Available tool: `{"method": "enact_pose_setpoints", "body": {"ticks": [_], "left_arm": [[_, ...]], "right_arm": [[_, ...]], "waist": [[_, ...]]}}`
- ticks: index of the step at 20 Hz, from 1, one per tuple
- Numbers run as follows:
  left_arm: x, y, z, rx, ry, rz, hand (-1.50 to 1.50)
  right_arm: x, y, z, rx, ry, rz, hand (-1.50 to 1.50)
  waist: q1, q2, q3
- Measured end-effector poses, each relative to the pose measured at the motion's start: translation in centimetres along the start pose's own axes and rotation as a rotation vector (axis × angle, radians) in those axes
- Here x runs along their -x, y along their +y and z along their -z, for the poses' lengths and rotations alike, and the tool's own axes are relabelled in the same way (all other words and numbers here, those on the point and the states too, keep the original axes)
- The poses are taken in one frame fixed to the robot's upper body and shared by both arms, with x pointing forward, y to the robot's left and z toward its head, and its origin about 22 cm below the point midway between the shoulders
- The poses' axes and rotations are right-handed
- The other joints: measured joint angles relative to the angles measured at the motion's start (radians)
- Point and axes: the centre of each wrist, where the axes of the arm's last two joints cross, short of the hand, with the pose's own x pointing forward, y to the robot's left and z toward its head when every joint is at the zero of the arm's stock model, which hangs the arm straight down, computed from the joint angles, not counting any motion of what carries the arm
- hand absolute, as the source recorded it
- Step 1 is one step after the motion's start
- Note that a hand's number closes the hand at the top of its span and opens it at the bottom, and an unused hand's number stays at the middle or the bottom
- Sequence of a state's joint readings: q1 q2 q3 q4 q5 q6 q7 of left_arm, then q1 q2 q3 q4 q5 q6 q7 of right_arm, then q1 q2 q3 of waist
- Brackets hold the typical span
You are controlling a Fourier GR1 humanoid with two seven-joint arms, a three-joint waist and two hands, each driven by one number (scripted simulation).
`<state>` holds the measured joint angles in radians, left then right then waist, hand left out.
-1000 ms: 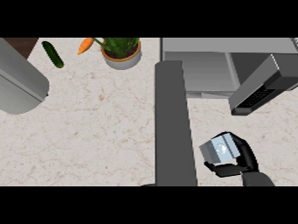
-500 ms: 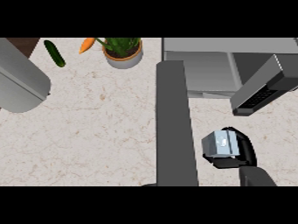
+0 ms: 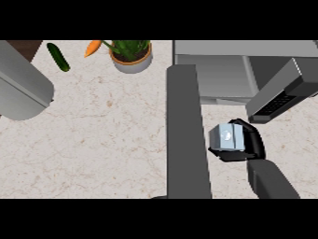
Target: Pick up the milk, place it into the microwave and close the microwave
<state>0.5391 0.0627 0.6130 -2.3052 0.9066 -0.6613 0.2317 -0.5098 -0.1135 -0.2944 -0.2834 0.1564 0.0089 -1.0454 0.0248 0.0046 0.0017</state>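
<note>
1. right hand (image 3: pixel 247 142) is wrapped round the milk (image 3: pixel 226 137): black fingers curl round the carton's far and lower sides, with its pale blue-grey top face showing.
2. the milk sits in that grasp above the counter (image 3: pixel 113 130), just below the open front of the microwave (image 3: pixel 223 74); cannot tell whether its base touches the surface.
3. microwave door (image 3: pixel 285 91) is swung out on the left, which leaves the grey cavity open towards the carton, a short way ahead.
4. left hand: not in sight. the open microwave door (image 3: pixel 186 130) runs up the middle of the view, just left of the carton.
5. judged step: carry to the cavity; placing and closing not yet done.
6. bystanders along the back edge, well apart from the milk: cucumber (image 3: pixel 58 57), carrot (image 3: pixel 93 47), potted plant (image 3: pixel 130 53).
</note>
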Motion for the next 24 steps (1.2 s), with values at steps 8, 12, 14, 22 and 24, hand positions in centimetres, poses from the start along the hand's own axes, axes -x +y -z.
{"method": "enact_pose_setpoints", "body": {"ticks": [8, 12, 14, 22, 24], "left_arm": [[0.2, 0.3, 0.0, 0.007, 0.015, 0.001, -1.50], [0.4, 0.8, 0.6, 0.010, 0.012, 0.006, -1.50], [0.3, 0.9, 1.2, 0.022, 0.012, 0.008, -1.50], [1.2, 1.1, 2.3, 0.058, -0.002, 0.003, -1.50], [1.3, 1.1, 2.7, 0.064, -0.007, 0.002, -1.50]], "right_arm": [[-2.5, -0.3, 5.2, 0.015, -0.053, -0.045, 1.50], [-4.3, -0.2, 8.3, 0.018, -0.058, -0.079, 1.50], [-5.1, -0.9, 9.5, 0.023, -0.055, -0.097, 1.50], [-8.6, -3.0, 13.7, 0.030, -0.040, -0.170, 1.50], [-9.1, -3.1, 14.2, 0.044, -0.041, -0.220, 1.50]], "waist": [[0.007, 0.004, 0.000], [0.013, 0.007, 0.001], [0.017, 0.010, 0.001], [0.046, 0.026, 0.002], [0.055, 0.031, 0.002]]}}
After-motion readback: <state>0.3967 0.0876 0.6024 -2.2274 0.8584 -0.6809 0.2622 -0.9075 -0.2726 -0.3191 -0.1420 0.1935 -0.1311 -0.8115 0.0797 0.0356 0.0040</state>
